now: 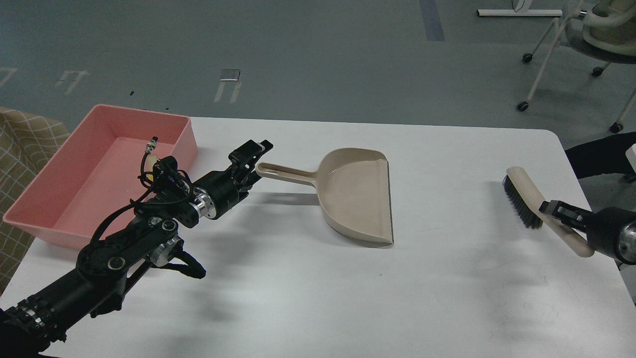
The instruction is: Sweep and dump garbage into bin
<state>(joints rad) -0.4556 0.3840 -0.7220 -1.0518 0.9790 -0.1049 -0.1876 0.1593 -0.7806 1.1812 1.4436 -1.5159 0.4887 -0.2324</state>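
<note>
The pink bin (64,199) stands at the table's left edge. A small yellowish scrap (154,160) shows inside it, mostly hidden behind my left wrist's cable; the other scrap is not visible. The beige dustpan (355,196) lies flat on the table's middle, empty, with its handle (283,174) pointing left. My left gripper (250,164) is open just at the handle's tip, its fingers apart above and below it. My right gripper (556,211) is shut on the handle of the beige black-bristled brush (521,199), held low at the table's right edge.
The white table (318,298) carries nothing else in front. A checked cloth (20,144) lies left of the bin. A wheeled chair (586,40) stands on the floor at the back right.
</note>
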